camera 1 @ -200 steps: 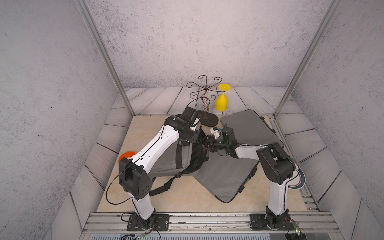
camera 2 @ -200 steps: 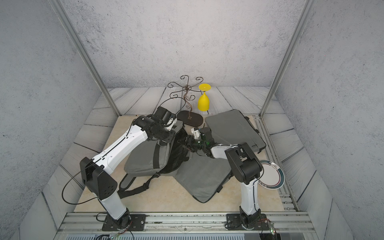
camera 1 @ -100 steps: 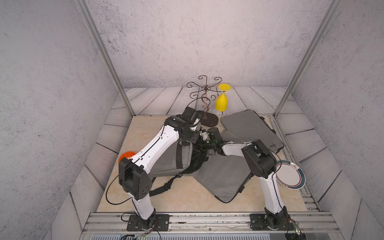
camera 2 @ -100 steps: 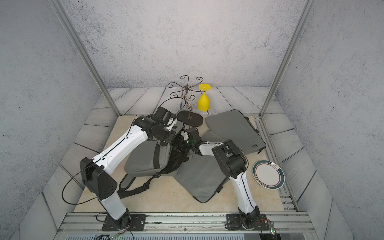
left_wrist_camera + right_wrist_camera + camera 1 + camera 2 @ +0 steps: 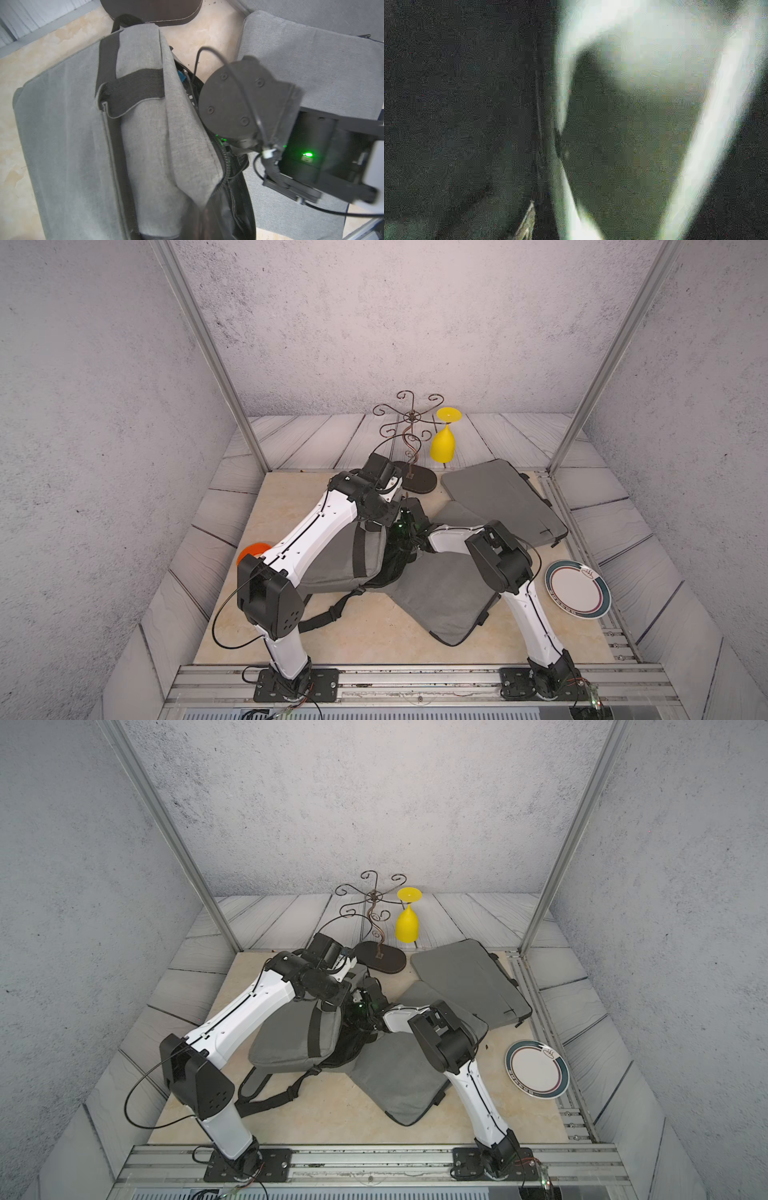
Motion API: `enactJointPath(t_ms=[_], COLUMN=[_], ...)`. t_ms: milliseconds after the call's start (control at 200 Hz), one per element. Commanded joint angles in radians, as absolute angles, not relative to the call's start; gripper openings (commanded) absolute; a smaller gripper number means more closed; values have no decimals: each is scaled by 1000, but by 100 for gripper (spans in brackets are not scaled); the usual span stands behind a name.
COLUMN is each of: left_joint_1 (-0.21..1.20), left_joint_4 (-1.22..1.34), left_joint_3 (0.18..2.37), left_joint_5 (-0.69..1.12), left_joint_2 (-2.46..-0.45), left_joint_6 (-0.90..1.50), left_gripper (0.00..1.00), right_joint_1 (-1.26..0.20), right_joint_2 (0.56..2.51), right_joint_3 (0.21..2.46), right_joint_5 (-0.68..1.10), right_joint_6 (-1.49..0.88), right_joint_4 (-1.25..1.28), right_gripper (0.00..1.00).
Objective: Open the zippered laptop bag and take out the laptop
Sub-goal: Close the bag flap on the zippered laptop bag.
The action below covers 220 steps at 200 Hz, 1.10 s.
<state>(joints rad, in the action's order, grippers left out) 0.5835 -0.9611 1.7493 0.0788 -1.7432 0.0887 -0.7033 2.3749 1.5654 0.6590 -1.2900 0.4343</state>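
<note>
R elbow was swung inward, plate uncovered.
R gripper is buried in laptop bag mouth, grip can't be told; L gripper kept clenched beside it.

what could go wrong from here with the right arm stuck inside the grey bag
1. The right arm reaches into the grey fabric bag through its open zipper. Its wrist view is dark and blurred, so it may snag the lining.
2. The left arm sits close to the brown wire stand holding the upside-down yellow goblet. A pull might topple it.
</note>
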Motion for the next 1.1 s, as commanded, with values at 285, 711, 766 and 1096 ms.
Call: enactJointPath(t_ms=[285,711,766,1096], left_joint_1=[585,555,547,526], left_joint_4=[-921,-869,-874,-891], left_joint_3=[1761,1669,1672,1654], left_joint_5=[109,68,73,95], left_joint_2=[-1727,-1660,-1660,-1664], left_joint_6=[49,64,66,46], left_gripper=[0,0,0,0], right_joint_1=[-730,-676,-663,-603], right_joint_2=[2440,2258,2238,2077], right_joint_3=[1588,1443,1410,1260], right_joint_5=[638,649,656,678], right_joint_6=[-1381,-1333,-1333,-1262], right_joint_4=[628,711,735,729], right_gripper=[30,5,3,1])
